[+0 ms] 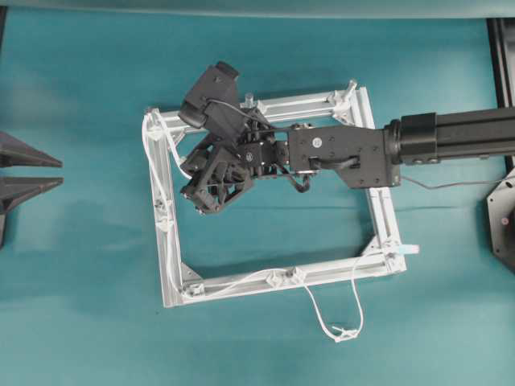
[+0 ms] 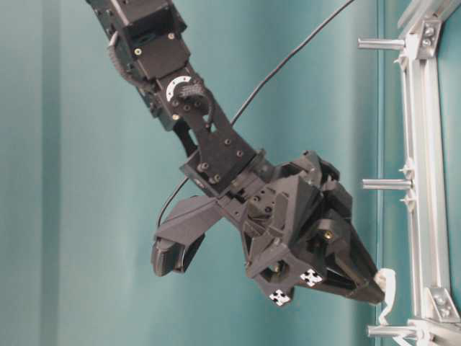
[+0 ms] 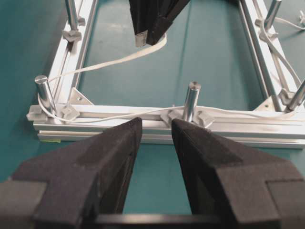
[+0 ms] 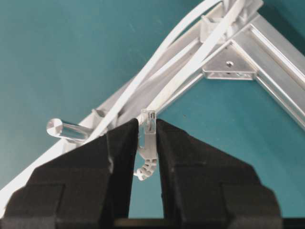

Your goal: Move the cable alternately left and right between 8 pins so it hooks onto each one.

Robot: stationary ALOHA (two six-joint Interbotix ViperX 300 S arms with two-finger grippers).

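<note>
The right hand [image 4: 147,143] hangs inside the square aluminium frame [image 1: 380,211] near its left bar, fingers clamped on the cable [image 4: 148,128] at its clear plug end. The white cable runs along the left and bottom bars past several pins [image 3: 190,101], looping onto the teal worktop [image 1: 88,305] below. The left hand [image 3: 156,143] stands apart, holding nothing, outside the frame.
</note>
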